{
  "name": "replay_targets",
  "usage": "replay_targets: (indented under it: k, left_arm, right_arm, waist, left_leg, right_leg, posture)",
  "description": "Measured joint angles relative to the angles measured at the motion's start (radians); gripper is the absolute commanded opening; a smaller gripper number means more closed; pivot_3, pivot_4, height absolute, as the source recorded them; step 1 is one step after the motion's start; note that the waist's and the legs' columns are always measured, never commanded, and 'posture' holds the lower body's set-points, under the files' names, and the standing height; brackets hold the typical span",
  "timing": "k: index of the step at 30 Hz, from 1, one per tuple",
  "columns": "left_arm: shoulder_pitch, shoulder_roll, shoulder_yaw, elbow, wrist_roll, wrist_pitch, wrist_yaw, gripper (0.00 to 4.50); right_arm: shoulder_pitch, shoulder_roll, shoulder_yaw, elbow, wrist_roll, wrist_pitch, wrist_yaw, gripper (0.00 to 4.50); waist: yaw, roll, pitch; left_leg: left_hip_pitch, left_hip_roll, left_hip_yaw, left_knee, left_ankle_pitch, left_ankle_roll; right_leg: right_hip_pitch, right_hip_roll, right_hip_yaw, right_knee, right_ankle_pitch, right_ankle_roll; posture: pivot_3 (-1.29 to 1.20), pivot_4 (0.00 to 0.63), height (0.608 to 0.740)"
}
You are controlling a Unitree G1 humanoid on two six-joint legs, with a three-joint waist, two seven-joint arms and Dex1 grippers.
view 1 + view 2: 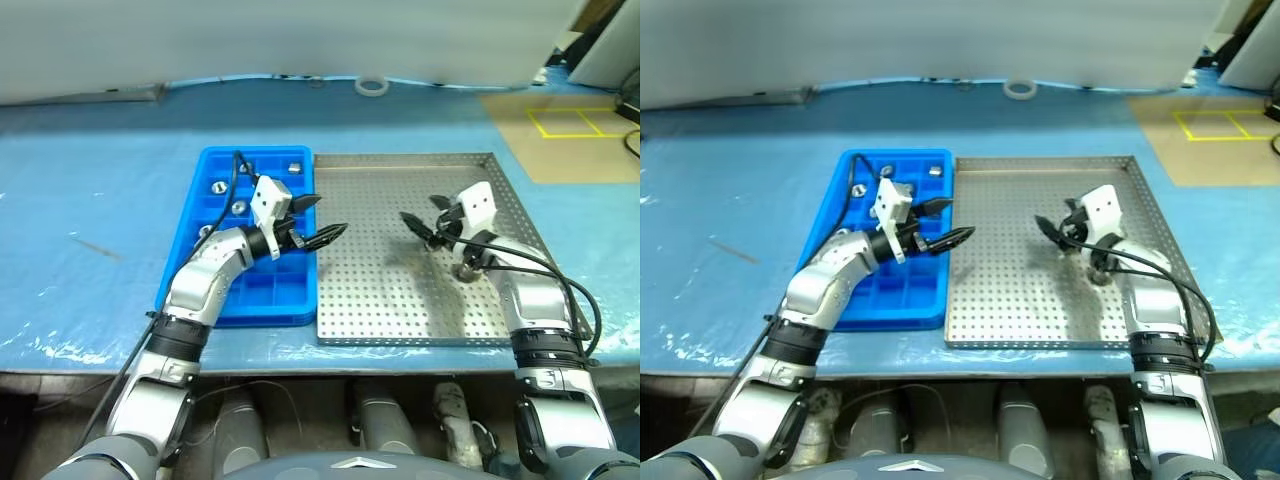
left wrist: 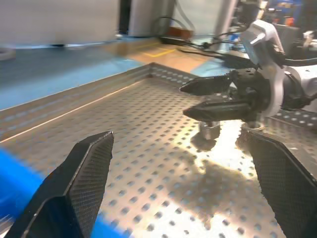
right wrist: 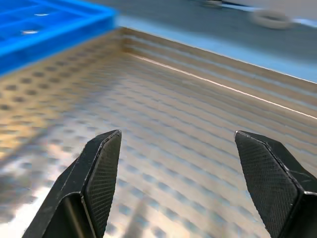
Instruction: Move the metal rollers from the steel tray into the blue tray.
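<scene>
The steel tray (image 1: 400, 300) lies right of the blue tray (image 1: 250, 300), their sides touching. Several metal rollers (image 1: 216, 186) sit in the blue tray's far compartments. Two rollers stand on the steel tray's right part, one under my right wrist; the left wrist view has the other (image 2: 209, 130) below the right fingers. My left gripper (image 1: 328, 218) hovers open and empty over the seam between the trays, pointing right. My right gripper (image 1: 418, 215) is open and empty above the steel tray, pointing left. The perforated floor lies between the right gripper's (image 3: 178, 136) fingers.
A roll of tape (image 1: 371, 86) lies on the blue table cover beyond the trays. A brown board with a yellow square (image 1: 565, 122) sits at the far right. The table's front edge (image 1: 330, 365) runs just before the trays.
</scene>
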Motion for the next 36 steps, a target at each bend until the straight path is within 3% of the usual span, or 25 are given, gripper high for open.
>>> replay_targets:
  k: [8, 17, 24, 36]
  left_arm:
    - [-0.068, -0.022, -0.005, 0.148, 0.027, -0.065, -0.077, 4.50]
    - [-0.048, -0.031, 0.002, 0.151, 0.040, -0.079, -0.074, 4.50]
    - [-0.043, -0.019, 0.026, 0.150, 0.054, -0.087, -0.050, 4.50]
    - [0.042, 0.013, 0.096, 0.000, 0.045, -0.058, 0.037, 4.50]
  right_arm:
    - [0.065, 0.048, 0.007, -0.116, 0.028, 0.159, -0.081, 3.85]
    - [0.037, 0.031, 0.093, -0.068, -0.006, 0.214, -0.091, 3.85]
    - [-0.001, 0.030, 0.111, -0.028, -0.019, 0.185, -0.091, 1.61]
    - [-0.196, 0.161, 0.109, 0.030, 0.098, 0.038, 0.028, 1.60]
  waist:
    - [-0.059, 0.000, 0.000]
    - [-0.061, 0.000, 0.000]
    - [-0.060, 0.000, 0.000]
    - [-0.041, 0.000, 0.000]
  left_leg:
    - [-0.002, -0.001, 0.000, 0.004, -0.002, 0.003]
    - [-0.003, -0.001, 0.000, 0.006, -0.004, 0.006]
    - [-0.004, -0.001, 0.000, 0.007, -0.004, 0.006]
    - [-0.004, -0.001, 0.000, 0.005, -0.004, 0.006]
  right_leg:
    - [0.000, 0.000, 0.002, 0.000, -0.003, 0.006]
    - [0.001, -0.001, 0.002, -0.001, 0.000, 0.002]
    - [0.001, -0.001, 0.002, -0.001, 0.000, 0.001]
    - [0.000, -0.001, 0.001, -0.001, 0.001, 0.000]
  posture:
    - [-0.54, 0.150, 0.740]
    - [-0.49, 0.150, 0.740]
    - [-0.44, 0.150, 0.740]
    - [-0.22, 0.150, 0.740]
